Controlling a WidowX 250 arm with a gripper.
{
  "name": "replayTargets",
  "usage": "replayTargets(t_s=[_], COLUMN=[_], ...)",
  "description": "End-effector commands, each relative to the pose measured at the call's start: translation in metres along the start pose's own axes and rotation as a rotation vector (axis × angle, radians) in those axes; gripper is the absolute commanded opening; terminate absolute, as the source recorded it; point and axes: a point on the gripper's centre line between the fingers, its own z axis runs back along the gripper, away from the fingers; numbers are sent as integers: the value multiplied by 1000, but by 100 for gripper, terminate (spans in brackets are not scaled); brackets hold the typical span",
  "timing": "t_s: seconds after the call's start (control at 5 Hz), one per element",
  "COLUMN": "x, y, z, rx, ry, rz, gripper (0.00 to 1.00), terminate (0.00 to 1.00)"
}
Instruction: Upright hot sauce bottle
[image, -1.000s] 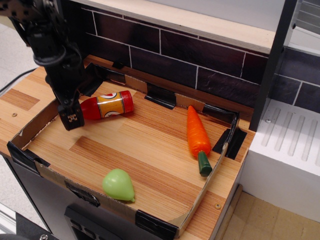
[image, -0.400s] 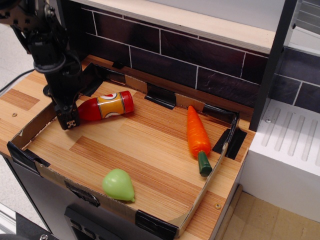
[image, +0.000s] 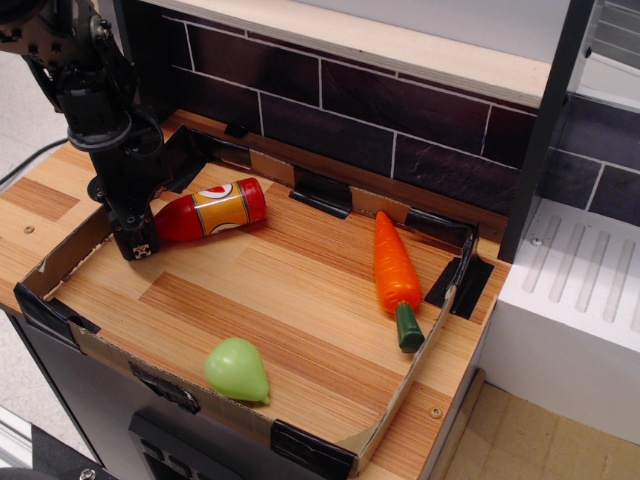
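i see an orange carrot (image: 395, 265) with a green stem lying on the wooden tray (image: 300, 300), close to the right cardboard wall, stem toward the front. a pale green pear-shaped fruit (image: 237, 370) lies near the front wall, well apart from the carrot. dark brick tiles (image: 350, 110) line the back.

view: single, high front-right | facing: down-left onto tray (image: 420, 345) | range: medium
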Motion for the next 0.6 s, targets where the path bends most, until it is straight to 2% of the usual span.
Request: replayTargets(t_s=[0.0, 0.2, 0.4], x=[-9, -14, -11], y=[-5, -10, -10], z=[74, 88, 88], rx=[24, 23, -24], ry=[159, 267, 477], rz=[8, 31, 54], gripper=[0, 0, 0], terminate=[0, 0, 0])
